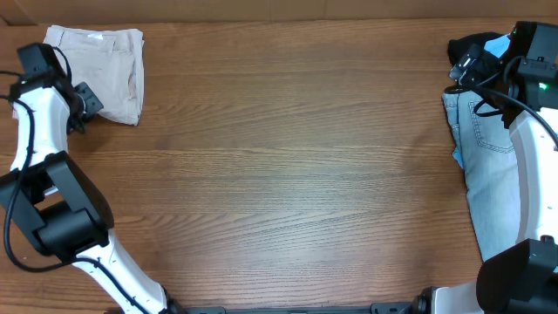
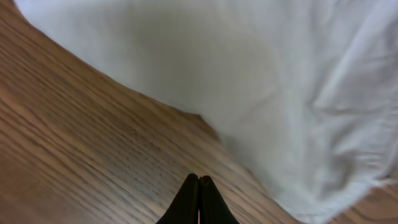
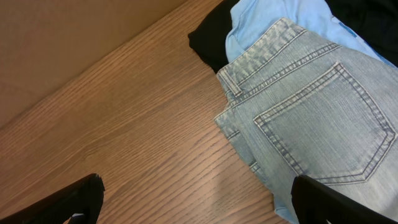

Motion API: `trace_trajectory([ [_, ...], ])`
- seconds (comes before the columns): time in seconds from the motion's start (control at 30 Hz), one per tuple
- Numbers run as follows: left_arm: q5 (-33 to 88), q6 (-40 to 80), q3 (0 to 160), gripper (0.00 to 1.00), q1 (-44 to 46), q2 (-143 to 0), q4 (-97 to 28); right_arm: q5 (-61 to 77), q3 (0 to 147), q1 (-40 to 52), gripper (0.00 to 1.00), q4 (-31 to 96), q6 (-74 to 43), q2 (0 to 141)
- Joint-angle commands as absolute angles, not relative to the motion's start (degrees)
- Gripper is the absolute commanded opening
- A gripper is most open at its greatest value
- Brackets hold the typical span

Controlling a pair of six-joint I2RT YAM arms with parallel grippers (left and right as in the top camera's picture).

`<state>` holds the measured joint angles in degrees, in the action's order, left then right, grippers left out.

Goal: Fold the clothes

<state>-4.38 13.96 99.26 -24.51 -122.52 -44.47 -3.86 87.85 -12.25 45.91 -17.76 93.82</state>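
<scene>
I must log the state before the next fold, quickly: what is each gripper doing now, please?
Left gripper: closed, holding nothing, beside the beige shorts.
Right gripper: open, empty, near the denim shorts.

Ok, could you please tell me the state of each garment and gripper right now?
Beige shorts: folded, lying flat.
Denim shorts: laid out, back pocket up.
Blue garment: crumpled, partly under the denim shorts.
Black garment: bunched, partly under the blue garment.
Left gripper: shut, empty.
Right gripper: open, empty.
</scene>
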Motion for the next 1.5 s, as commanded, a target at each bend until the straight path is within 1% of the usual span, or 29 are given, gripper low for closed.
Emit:
trace_trajectory([
  [0.0,-6.2,14.1,98.0,0.04,-24.9,-126.2,-43.4,-4.4,88.9,-12.3,1.0,45.6,-17.6,94.0],
  [0.23,-6.0,11.7,98.0,0.04,-24.8,-129.7,-39.7,-4.4,88.9,-12.3,1.0,45.6,-17.6,94.0],
  [0.53,-5.9,11.8,98.0,0.04,-24.8,-132.1,-33.0,-4.4,88.9,-12.3,1.0,45.6,-17.6,94.0],
  [0.77,-4.9,12.4,98.0,0.04,-24.7,-137.3,-29.2,-4.4,88.9,-12.3,1.0,45.6,-17.6,94.0],
  [1.1,-4.8,12.5,98.0,0.04,-24.5,-144.6,-20.2,-4.4,88.9,-12.3,1.0,45.6,-17.6,94.0],
  [1.3,-4.8,18.2,98.0,0.04,-23.6,-144.6,-16.7,-4.4,88.9,-12.3,1.0,45.6,-17.6,94.0],
  [1.47,1.1,20.4,98.0,0.04,-22.4,-144.6,-15.9,-4.4,88.9,-12.3,1.0,45.6,-17.6,94.0],
])
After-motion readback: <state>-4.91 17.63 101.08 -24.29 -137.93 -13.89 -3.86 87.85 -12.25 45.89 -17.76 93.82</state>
